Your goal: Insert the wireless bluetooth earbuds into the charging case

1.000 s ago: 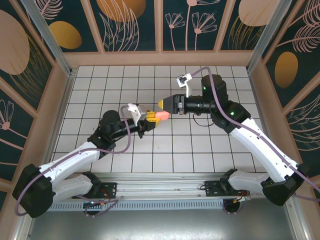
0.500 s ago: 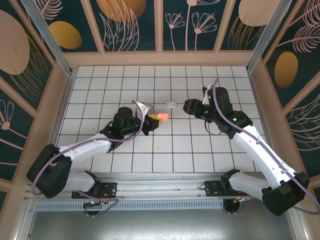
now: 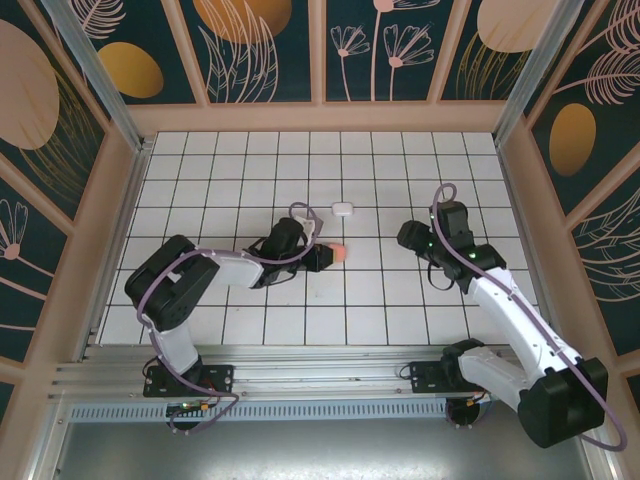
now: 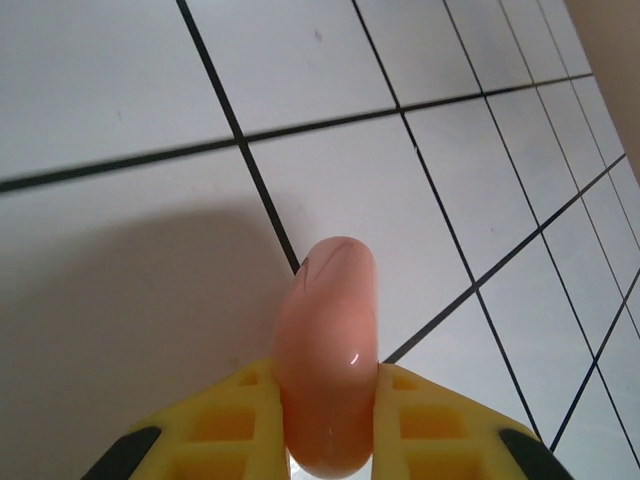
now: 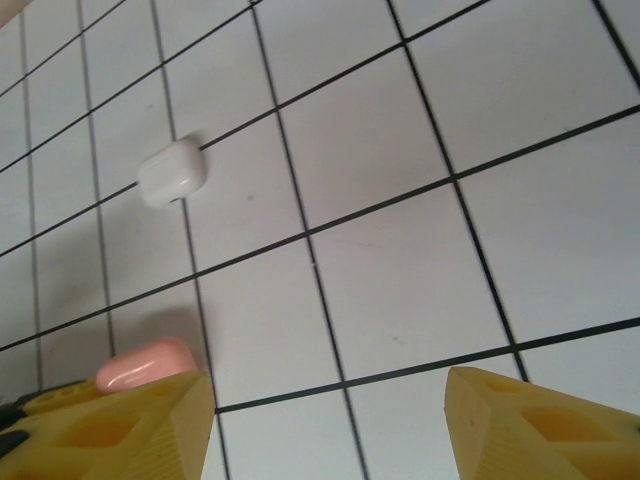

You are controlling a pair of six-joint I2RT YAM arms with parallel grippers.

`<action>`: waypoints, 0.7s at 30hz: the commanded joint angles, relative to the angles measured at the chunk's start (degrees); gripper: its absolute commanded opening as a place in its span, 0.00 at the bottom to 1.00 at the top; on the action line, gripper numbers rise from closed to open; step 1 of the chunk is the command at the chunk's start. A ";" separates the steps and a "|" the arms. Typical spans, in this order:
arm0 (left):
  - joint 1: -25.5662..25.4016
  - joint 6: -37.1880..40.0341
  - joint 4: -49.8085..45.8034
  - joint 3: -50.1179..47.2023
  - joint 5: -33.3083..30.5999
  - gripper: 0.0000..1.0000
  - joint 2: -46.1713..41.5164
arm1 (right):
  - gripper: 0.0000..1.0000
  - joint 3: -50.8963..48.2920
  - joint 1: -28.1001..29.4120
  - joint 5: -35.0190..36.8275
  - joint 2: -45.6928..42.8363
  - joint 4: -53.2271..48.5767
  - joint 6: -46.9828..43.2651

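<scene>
Since a second ago the arms have parted: the right one has drawn back to the right, and the left has dropped low over the tiled worktop [image 3: 200, 170]. The left hand [image 4: 328, 395] is clamped on the pink charging case [image 4: 330, 320], just above the tiles at centre. The right hand [image 5: 325, 420] gapes wide and holds nothing.

The likely risk is that glossy, rounded plastic pinched between hard yellow fingers squirts out or twists at touchdown. The white case [image 5: 172, 172], smooth and pillow-shaped, lies just beyond it. The pink lid looks closed, so I cannot tell whether earbuds sit inside.
</scene>
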 commanded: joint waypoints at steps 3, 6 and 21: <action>-0.36 -3.04 1.67 3.13 0.61 0.25 2.20 | 0.66 -2.78 -2.11 4.96 -0.92 3.25 -0.97; -0.36 -0.97 -2.53 4.45 -0.96 0.36 2.45 | 0.68 -3.42 -3.06 7.76 -1.19 3.96 -1.51; -0.12 16.64 -25.57 13.80 -18.78 0.70 -5.29 | 0.99 -10.48 -7.35 22.28 -4.37 22.12 -17.69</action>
